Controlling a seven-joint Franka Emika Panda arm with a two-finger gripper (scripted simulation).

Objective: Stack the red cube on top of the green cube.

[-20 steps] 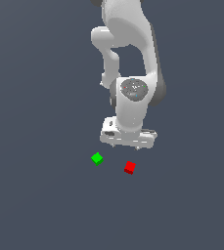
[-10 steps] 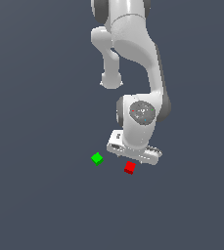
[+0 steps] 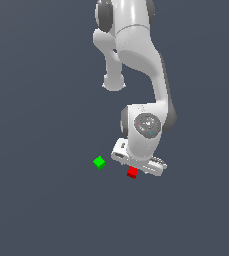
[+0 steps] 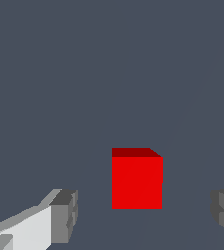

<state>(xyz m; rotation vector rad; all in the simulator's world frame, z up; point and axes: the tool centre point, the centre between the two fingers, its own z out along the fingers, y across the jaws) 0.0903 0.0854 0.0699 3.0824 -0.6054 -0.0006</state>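
Observation:
The red cube lies on the dark grey floor, just under the white gripper in the exterior view. In the wrist view the red cube sits between the two grey fingertips, which stand wide apart on either side without touching it. The gripper is open and low over the cube. The green cube lies on the floor a short way toward the exterior view's left of the red cube, apart from it. It is out of the wrist view.
The white arm rises behind and above the cubes in the exterior view. The floor is a plain dark grey surface with nothing else on it in view.
The gripper has come down from above the cubes to just over the red cube. Both cubes have stayed in place.

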